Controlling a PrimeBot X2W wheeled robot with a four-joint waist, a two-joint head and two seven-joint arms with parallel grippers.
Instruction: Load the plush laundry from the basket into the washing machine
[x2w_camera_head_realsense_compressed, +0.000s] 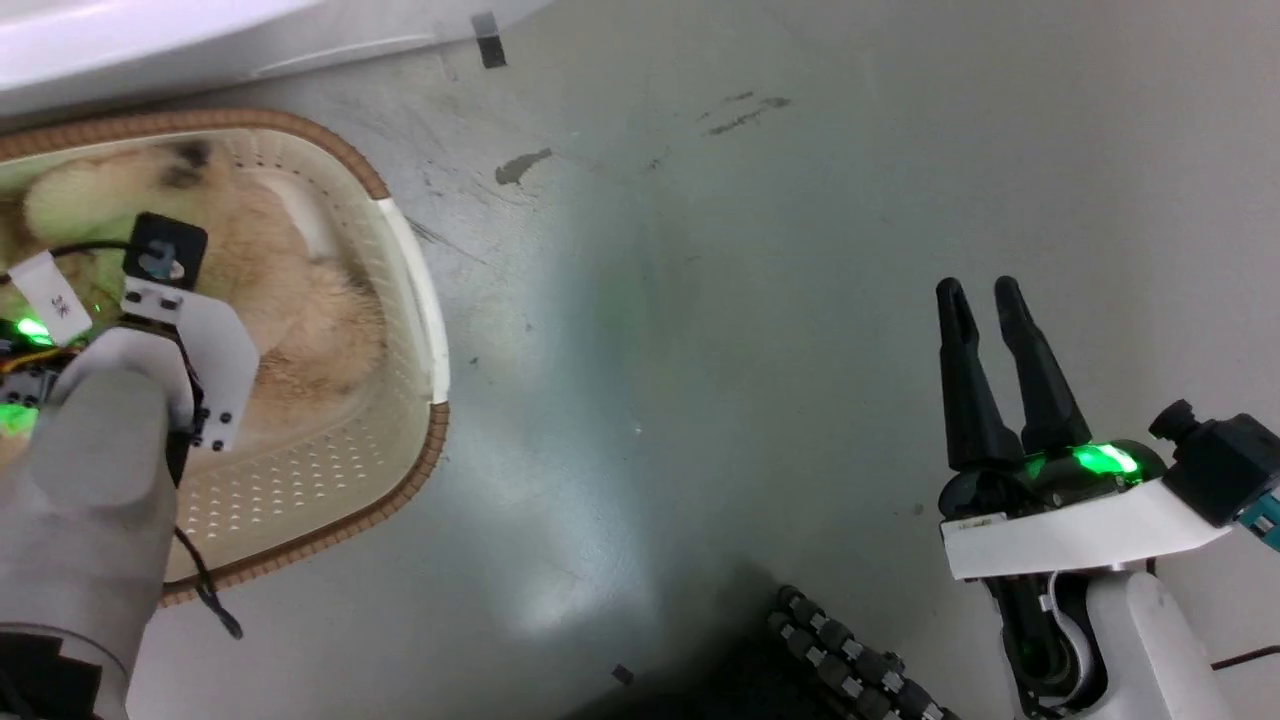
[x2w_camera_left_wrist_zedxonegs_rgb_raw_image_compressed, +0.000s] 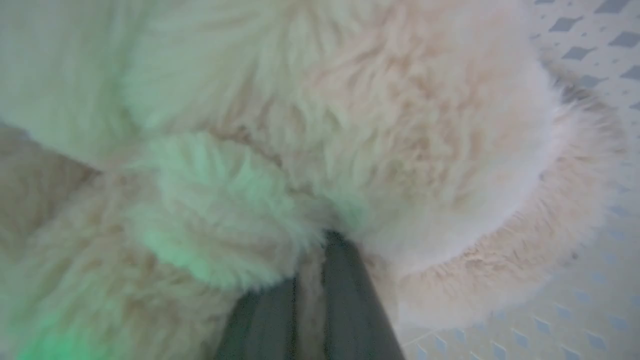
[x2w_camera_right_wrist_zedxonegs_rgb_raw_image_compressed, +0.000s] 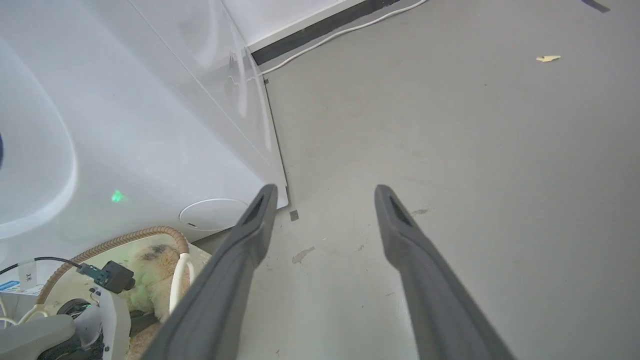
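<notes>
Left gripper (x2w_camera_left_wrist_zedxonegs_rgb_raw_image_compressed: 312, 280) is down inside the basket (x2w_camera_head_realsense_compressed: 405, 500). Its jaws are pressed nearly together w/ a thin strip of fur between them, so it's pinching the teddy bear (x2w_camera_head_realsense_compressed: 290, 290). As far as the left wrist view tells, that's by the pile, not a limb or the body. The bear lies in the basket and fills most of it. The basket sits on the floor (x2w_camera_head_realsense_compressed: 700, 350), just beside the washing machine (x2w_camera_head_realsense_compressed: 150, 40) front.

What could go wrong, my judgement:

- Shallow grip. A fur-only pinch may slide out on the lift, so the bear drops back in or onto the floor. Cause: very little material between the jaws, and soft, slippery pile.
- Basket comes up too. The bear is bulky and the basket looks light. If a limb snags under the rim, the basket could lift or tip w/ it.
- Wrist cable (x2w_camera_head_realsense_compressed: 205, 590) hangs across the basket rim and could catch as the arm rises.
- The washer panel is close to the basket's far side. A swing toward it could bump the wrist or drag the bear along the panel.
- Can't tell from here whether the washer door is open. If it isn't, there's nowhere to put the bear.

Right gripper (x2w_camera_head_realsense_compressed: 980, 290) has its jaws spread and empty. It hangs over bare floor, well apart from the basket, so it's too far off to steady the basket or catch a slip.
</notes>
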